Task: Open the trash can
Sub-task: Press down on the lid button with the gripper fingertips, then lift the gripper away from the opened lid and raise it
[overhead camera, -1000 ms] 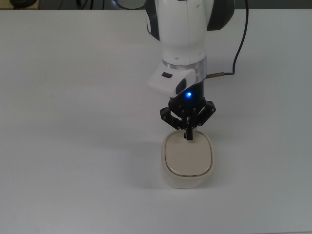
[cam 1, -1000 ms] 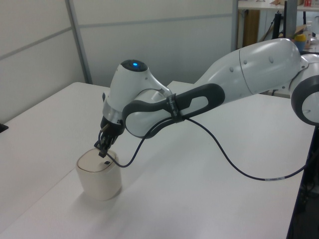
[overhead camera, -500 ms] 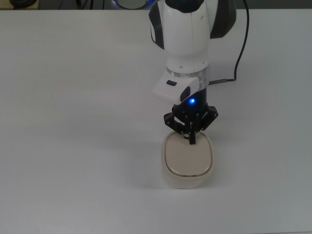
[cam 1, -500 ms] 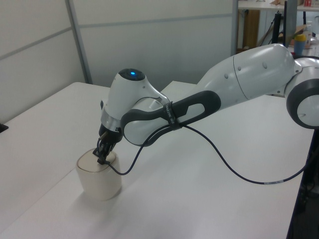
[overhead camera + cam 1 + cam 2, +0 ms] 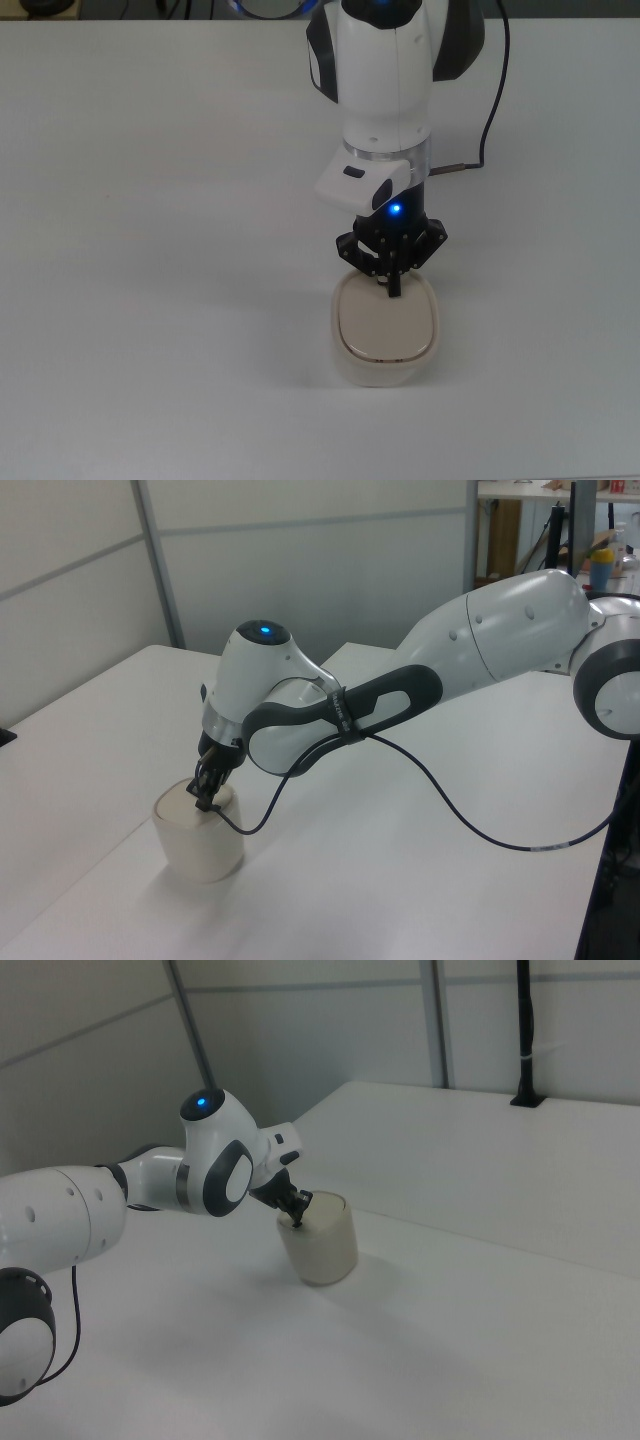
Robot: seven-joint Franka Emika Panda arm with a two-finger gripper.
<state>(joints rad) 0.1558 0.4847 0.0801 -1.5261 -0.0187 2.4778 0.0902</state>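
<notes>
I have the gripper [image 5: 393, 287] down on the far end of the trash can [image 5: 385, 330], which sits out in the middle of the table [image 5: 150, 200], a little right of centre in the top view. The fingers look pinched together with nothing between them, the tips pressing where I judge the release button sits. The lid [image 5: 386, 318] lies flat and closed, so the opening itself is not yet done; I expect it needs a firmer push
</notes>
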